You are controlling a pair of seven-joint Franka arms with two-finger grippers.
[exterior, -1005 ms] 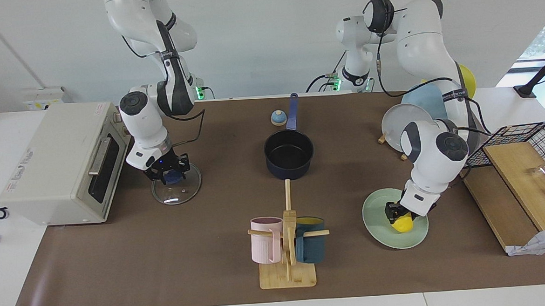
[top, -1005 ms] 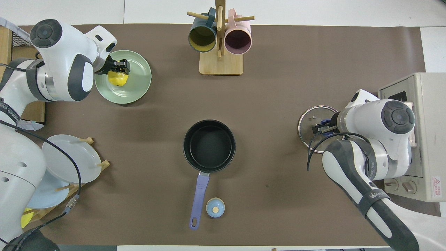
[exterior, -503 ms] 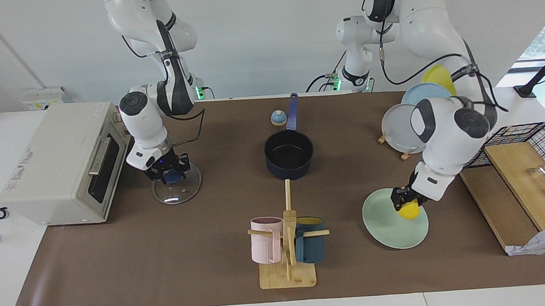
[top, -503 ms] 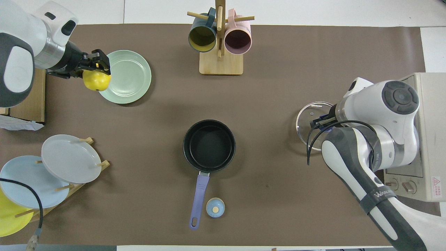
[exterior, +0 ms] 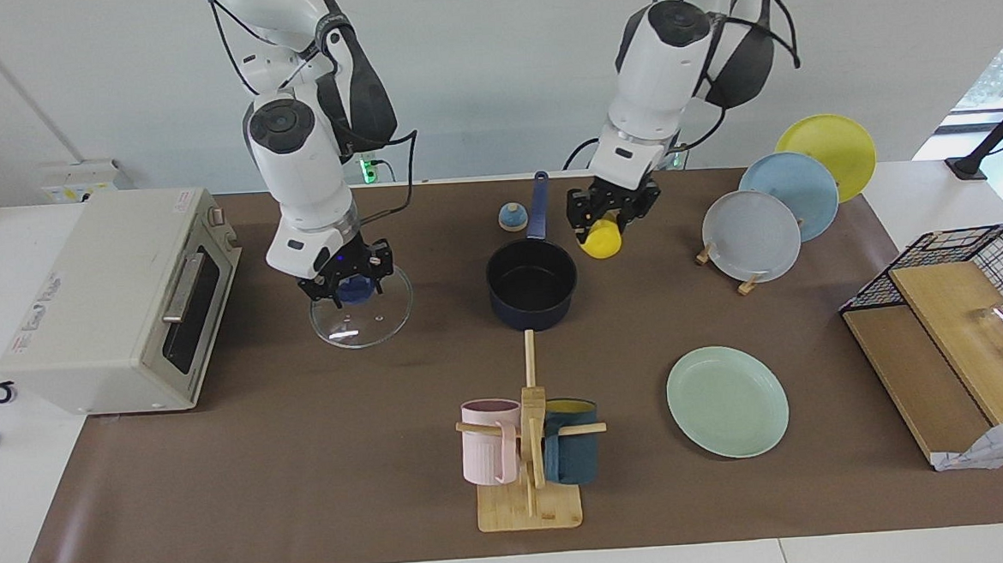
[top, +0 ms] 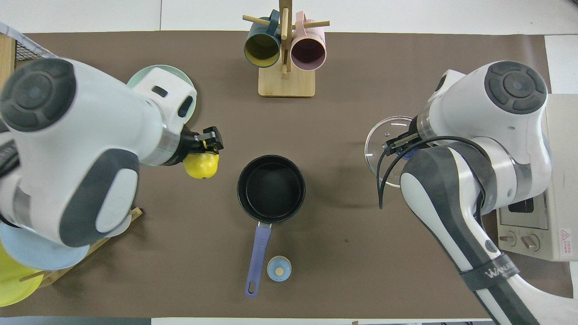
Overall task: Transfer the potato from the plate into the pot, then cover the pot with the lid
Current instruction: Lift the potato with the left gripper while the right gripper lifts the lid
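The left arm comes down steeply from its base near the robots' edge of the worktop, wrist bent so the left gripper [exterior: 614, 215] points downward, raised in the air just beside the pot [exterior: 532, 283] on the side toward the left arm's end of the table. Its fingers pinch the potato [exterior: 600, 238], which hangs under the fingertips, clear of the surface and not over the pot's opening in the overhead view.

The right arm likewise drops from above, its right gripper [exterior: 349, 283] aimed down over the mat between the toaster oven [exterior: 116, 297] and the pot. Its fingers are closed on the blue knob of the lid [exterior: 362, 314], which hangs level beneath them, lifted off the mat.

The potato is a smooth, bright yellow oval. The pot is a round dark navy saucepan, black inside and empty, standing mid-table with its long blue handle [exterior: 538, 205] pointing toward the robots' edge. The lid is a clear glass disc with a metal rim. The plate [exterior: 727, 401], pale mint green, round and shallow-rimmed, lies bare toward the corner at the left arm's end, farther from the robots than the pot.
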